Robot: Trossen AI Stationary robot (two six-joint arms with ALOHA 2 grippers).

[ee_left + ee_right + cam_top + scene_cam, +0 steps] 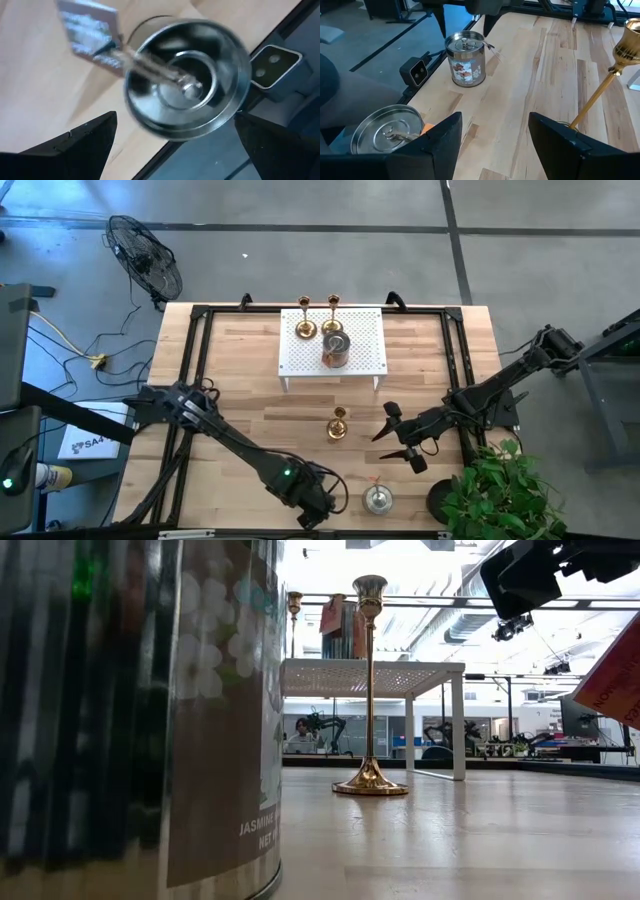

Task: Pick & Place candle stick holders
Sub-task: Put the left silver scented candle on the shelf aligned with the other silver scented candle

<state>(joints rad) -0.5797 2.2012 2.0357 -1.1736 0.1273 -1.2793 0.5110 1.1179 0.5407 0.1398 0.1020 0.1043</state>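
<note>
A squat silvery tin holder with a flower label (465, 57) stands at the table's near edge. My left gripper (172, 125) hovers open above it, looking down on its knobbed lid (185, 85), one finger on either side, not touching. In the high view my left gripper (318, 502) hides this tin. A second silvery tin (377, 498) stands to its right. A gold holder (337, 423) stands upright on its round base mid-table. My right gripper (398, 438) is open and empty just right of it. Two gold holders (306, 320) (332, 315) and a tin (336, 350) stand on the white rack (365, 355).
A green potted plant (495, 490) stands at the near right corner. A black frame rail (195, 360) runs around the table, with a small black camera (275, 65) beside the labelled tin. A paper tag (90, 35) hangs from that tin. Bare wood lies between rack and gold holder.
</note>
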